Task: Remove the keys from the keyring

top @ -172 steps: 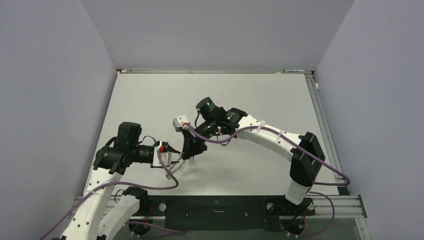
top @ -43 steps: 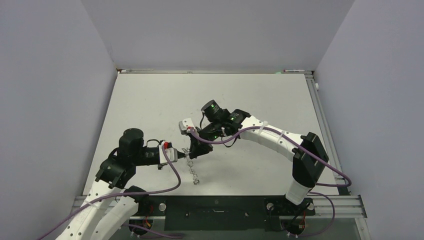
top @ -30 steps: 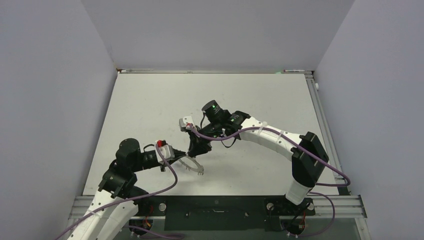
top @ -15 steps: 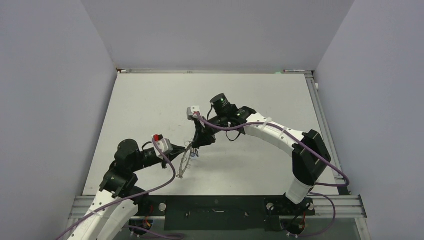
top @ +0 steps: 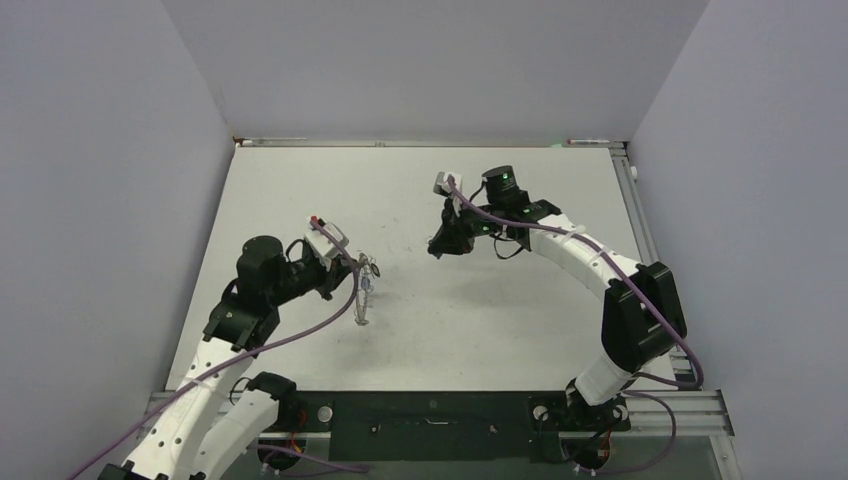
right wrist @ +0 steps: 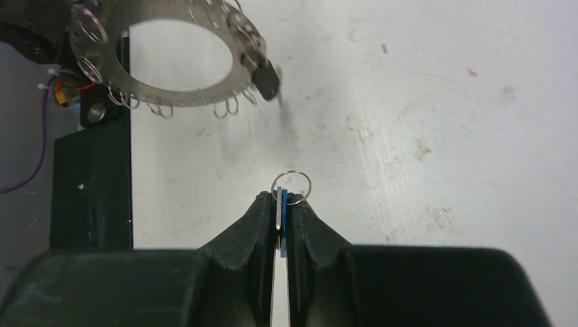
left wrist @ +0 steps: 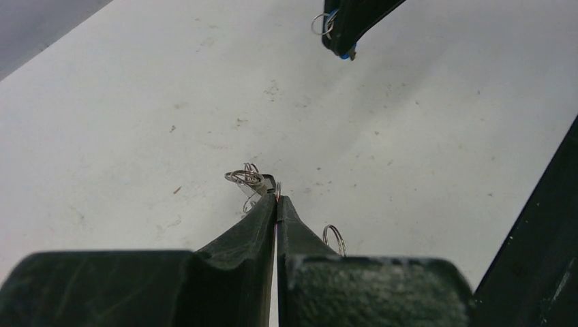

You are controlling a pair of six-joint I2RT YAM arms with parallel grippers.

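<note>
My left gripper (top: 352, 265) is shut on the rim of the keyring (top: 362, 298), a flat grey ring that hangs edge-on below it in the top view. The right wrist view shows the keyring (right wrist: 177, 92) face-on with small wire loops round its rim and one dark key (right wrist: 268, 80) dangling from it. My right gripper (right wrist: 282, 197) is shut on a blue-headed key (right wrist: 281, 210) with its own small split ring (right wrist: 291, 184), well apart from the keyring. In the left wrist view only a few loops (left wrist: 245, 178) show past my shut left fingertips (left wrist: 277, 199).
The white table (top: 480, 320) carries faint scuff marks and is walled by grey panels on three sides. The right gripper (left wrist: 341, 37) shows at the top of the left wrist view. Arm bases and a black rail (top: 430, 415) line the near edge.
The right gripper has pulled up and to the right, away from the keyring, with the blue key in it. The left gripper has carried the keyring up the table; it now hangs edge-on.
</note>
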